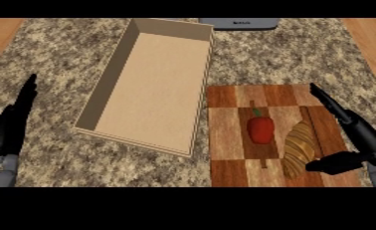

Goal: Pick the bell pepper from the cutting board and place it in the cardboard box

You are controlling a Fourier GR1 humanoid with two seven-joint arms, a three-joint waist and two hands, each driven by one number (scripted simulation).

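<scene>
At the left edge the left hand (15, 119) rests open, fingers straight up, over the speckled bench (294, 55), and next to it lies the open-topped cardboard box (110, 74). Right of the box sits the checkered cutting board (228, 124), the red bell pepper (260, 129) at its middle with a croissant (300, 147) just beside it. The right hand (352, 129) is released at the board's right edge, fingers straight, thumb spread low near the croissant

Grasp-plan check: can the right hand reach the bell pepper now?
Probably yes: the open right hand is at the cutting board's right edge; only the croissant lies between it and the bell pepper.
</scene>
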